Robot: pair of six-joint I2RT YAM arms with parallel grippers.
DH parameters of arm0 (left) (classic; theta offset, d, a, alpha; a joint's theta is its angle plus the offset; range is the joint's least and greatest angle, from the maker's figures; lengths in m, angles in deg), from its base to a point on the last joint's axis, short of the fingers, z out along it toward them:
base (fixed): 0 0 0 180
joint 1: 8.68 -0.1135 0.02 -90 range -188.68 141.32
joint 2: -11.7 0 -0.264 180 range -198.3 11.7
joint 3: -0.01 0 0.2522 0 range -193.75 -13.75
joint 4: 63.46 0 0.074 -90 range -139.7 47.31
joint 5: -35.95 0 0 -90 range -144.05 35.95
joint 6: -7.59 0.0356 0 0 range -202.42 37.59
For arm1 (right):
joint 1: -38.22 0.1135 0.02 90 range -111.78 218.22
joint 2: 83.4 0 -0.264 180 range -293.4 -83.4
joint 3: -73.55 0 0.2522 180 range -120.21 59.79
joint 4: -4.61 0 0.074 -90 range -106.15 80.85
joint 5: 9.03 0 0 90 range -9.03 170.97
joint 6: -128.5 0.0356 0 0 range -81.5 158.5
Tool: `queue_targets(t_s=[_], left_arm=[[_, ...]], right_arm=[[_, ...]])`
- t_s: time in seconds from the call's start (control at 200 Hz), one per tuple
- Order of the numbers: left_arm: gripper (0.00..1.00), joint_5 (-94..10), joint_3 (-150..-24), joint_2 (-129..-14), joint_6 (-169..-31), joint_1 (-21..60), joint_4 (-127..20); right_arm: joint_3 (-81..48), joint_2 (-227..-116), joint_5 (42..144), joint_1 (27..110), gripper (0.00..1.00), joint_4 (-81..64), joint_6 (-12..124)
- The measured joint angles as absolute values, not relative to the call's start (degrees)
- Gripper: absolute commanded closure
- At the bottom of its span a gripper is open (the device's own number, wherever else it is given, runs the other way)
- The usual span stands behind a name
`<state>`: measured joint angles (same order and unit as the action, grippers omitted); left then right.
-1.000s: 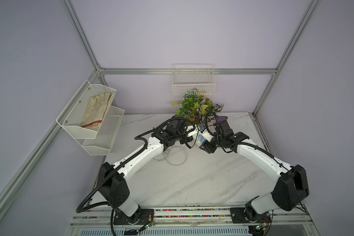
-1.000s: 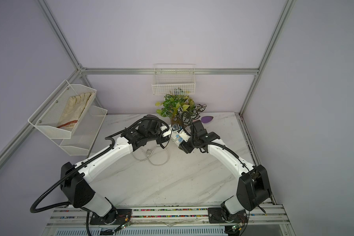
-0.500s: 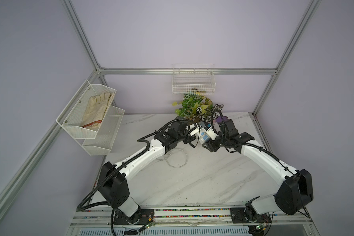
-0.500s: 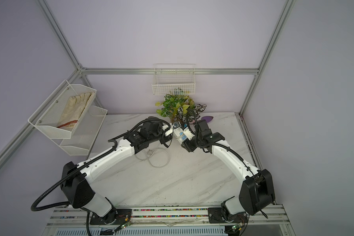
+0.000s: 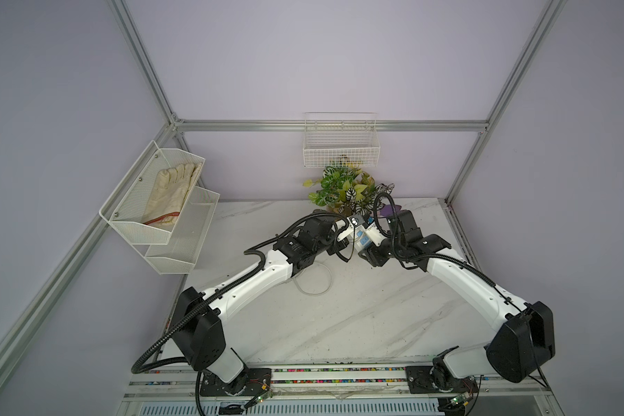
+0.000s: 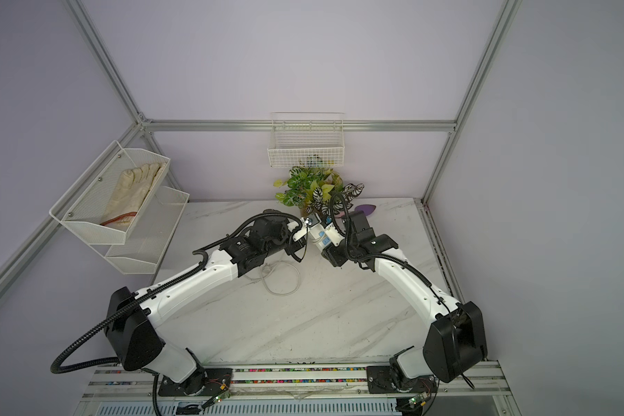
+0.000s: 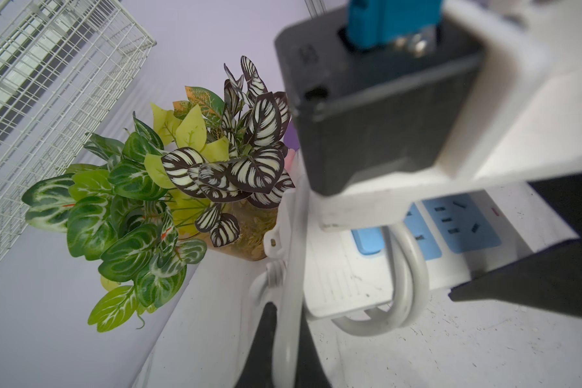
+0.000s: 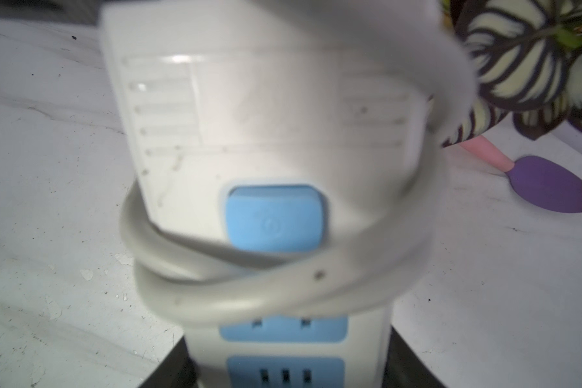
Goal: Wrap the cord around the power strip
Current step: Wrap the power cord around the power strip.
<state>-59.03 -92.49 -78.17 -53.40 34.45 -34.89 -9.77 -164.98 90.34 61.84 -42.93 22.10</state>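
Inspecting both top views: the right gripper [image 5: 370, 248] is clenched on the lower end of the small white rectangular plastic power strip [image 5: 364, 236] with light-blue socket panels. It holds the strip raised above the white marble-pattern table [image 5: 339, 317], just in front of the green-leaved artificial potted plant [image 5: 343, 191]. The left gripper [image 5: 348, 231] meets the strip's upper end, jaws closed on the thin pale grey-white flexible cord [image 5: 316, 284]. The cord's slack [image 6: 285, 281] lies looped on the table beneath the left arm.

Left wrist view: two cord strands [image 7: 409, 268] cross the power strip [image 7: 336, 272] beside its blue button [image 7: 367, 240]. A further, blurred run leads toward the camera between dark fingers [image 7: 266, 352].

Right wrist view: the power strip [image 8: 276, 117] stands up out of the black fingers [image 8: 414, 373]. Two cord turns [image 8: 249, 289] cross just below the blue button [image 8: 274, 218]. A purple leaf-shaped object [image 8: 551, 191] lies on the table behind.
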Motion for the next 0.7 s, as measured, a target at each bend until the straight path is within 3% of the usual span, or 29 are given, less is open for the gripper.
queue_targets(t_s=[0.475, 0.7], left_arm=[[0.99, -61.52, -92.07, -78.14, -53.40, 38.13, -37.92], [0.82, -60.86, -90.94, -77.51, -55.91, 38.26, -38.06]], right_arm=[[-8.87, -160.39, 84.87, 61.86, 1.00, -39.17, 23.36], [-8.89, -160.24, 84.11, 61.03, 1.00, -37.80, 27.12]])
